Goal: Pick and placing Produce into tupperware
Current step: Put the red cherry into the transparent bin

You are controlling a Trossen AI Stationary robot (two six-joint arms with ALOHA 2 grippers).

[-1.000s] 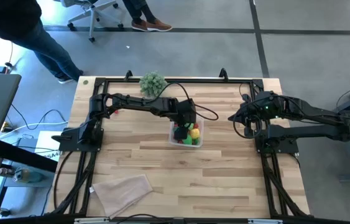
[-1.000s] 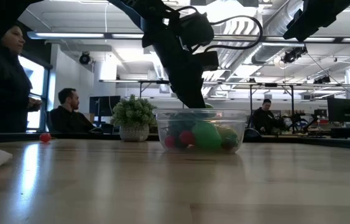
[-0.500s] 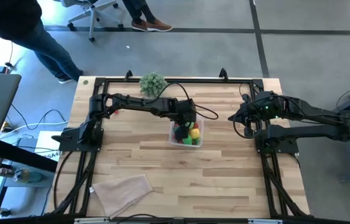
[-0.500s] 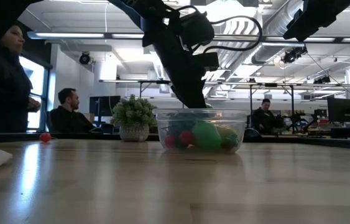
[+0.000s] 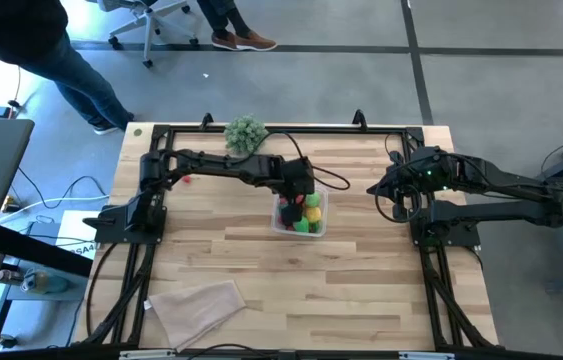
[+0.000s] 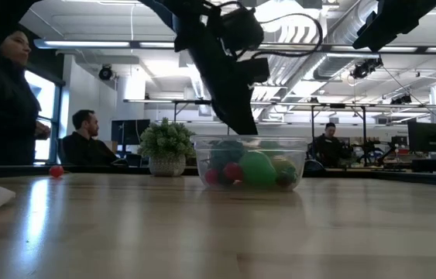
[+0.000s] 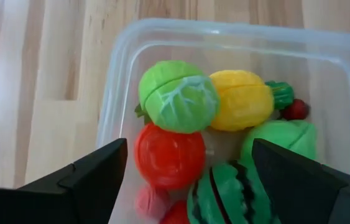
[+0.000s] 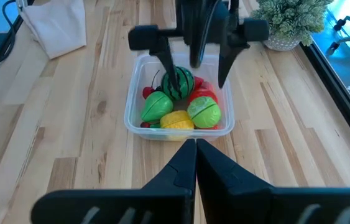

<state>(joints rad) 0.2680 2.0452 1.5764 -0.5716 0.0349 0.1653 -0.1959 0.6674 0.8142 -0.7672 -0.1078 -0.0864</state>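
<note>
The clear tupperware (image 5: 299, 216) stands mid-table, holding several toy produce pieces: a green cabbage ball (image 7: 178, 96), a yellow fruit (image 7: 243, 99), a red tomato (image 7: 168, 155), a striped watermelon (image 7: 224, 193) and a small red berry (image 7: 296, 110). My left gripper (image 7: 188, 149) hovers open just above the container (image 8: 134, 106), one finger over each side of the pile, holding nothing. Another small red piece (image 5: 188, 180) lies on the table beside the left arm. My right gripper (image 8: 194, 148) is shut and waits off to the table's right (image 5: 373, 190), facing the container.
A bushy grey-green potted plant (image 5: 245, 132) stands at the far edge behind the container. A beige folded cloth (image 5: 198, 305) lies near the table's near-left corner. People stand and sit beyond the table's far and left sides.
My left gripper has risen a little above the container, opening wider. The green cabbage ball has settled into the tupperware.
</note>
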